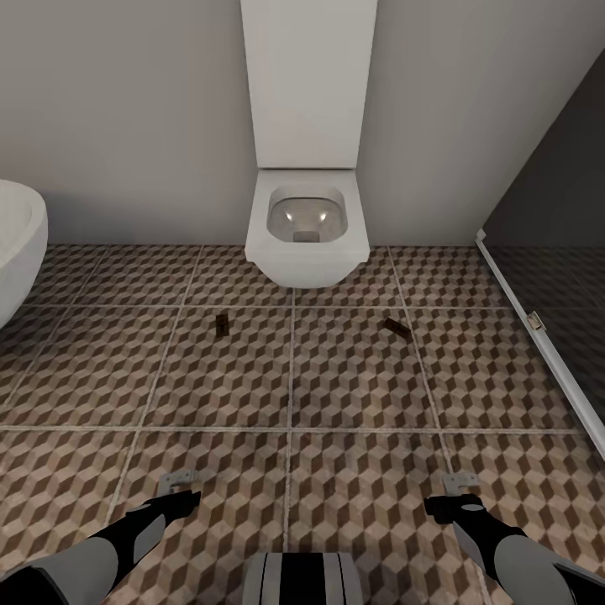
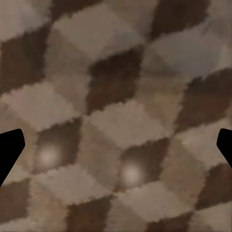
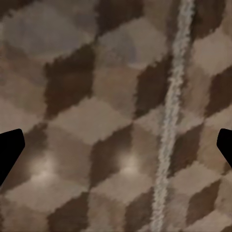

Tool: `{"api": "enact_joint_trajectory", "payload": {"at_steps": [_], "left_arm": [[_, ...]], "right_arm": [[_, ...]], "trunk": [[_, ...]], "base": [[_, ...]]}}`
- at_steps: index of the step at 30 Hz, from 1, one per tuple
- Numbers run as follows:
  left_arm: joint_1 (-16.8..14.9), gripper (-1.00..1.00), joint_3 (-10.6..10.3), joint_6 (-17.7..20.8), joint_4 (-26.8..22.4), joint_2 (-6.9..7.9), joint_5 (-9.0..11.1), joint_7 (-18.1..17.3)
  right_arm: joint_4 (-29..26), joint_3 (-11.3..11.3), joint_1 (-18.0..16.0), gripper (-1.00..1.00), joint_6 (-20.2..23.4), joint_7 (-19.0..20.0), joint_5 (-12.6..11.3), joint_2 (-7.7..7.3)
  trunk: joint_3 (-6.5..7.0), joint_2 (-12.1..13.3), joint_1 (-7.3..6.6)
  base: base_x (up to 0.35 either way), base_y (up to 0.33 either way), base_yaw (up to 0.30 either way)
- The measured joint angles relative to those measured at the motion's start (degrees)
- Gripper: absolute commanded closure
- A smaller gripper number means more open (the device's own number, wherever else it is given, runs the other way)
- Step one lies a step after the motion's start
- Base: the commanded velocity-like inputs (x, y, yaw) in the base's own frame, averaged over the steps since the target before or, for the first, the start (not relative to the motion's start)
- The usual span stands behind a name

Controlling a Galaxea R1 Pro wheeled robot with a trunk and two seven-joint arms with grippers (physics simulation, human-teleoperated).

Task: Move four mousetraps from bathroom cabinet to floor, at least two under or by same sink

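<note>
Both grippers hang low over the floor [image 1: 353, 378], the left gripper [image 1: 179, 481] and right gripper [image 1: 460, 483] each with its jaws spread and nothing between them; in the wrist views only bare tile shows between the dark finger edges. They seem parked this way because the robot is moving or looking around, not picking anything up. Well ahead of the left gripper, a little toward the middle, lies one mousetrap [image 1: 222, 324]; another mousetrap [image 1: 397, 328] lies well ahead of the right gripper, also slightly inward. Both rest flat on the tiles, just in front of a wall-hung toilet [image 1: 307, 223]. Far off the left gripper's outer side is a white rounded bathroom sink; off the right gripper's outer side stands a dark glass panel [image 1: 555, 252]. These traps probably count as placed on the floor.
</note>
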Motion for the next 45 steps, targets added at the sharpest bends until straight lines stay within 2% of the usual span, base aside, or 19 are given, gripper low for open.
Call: {"api": "enact_joint_trajectory", "payload": {"at_steps": [20, 32, 45], "left_arm": [[-0.03, -1.00, 0.01, 0.05, -0.14, -0.08, 0.00, -0.02], [-0.02, -1.00, 0.06, 0.16, -0.18, -2.13, 0.42, 0.07], [-0.03, -1.00, 0.14, 0.18, -0.05, -2.61, 0.64, 0.15]], "right_arm": [[-0.02, 0.01, 0.00, -1.00, 0.08, 0.22, 0.22, -0.06], [-0.02, 0.07, 0.00, -1.00, 0.12, 0.26, 0.27, -0.12], [-0.02, 0.08, 0.00, -1.00, 0.13, 0.17, 0.27, -0.12]], "trunk": [[0.00, 0.00, 0.00], [0.00, 0.00, 0.00], [0.00, 0.00, 0.00]], "base": [[0.000, 0.000, 0.000], [0.000, 0.000, 0.000], [0.000, 0.000, 0.000]]}}
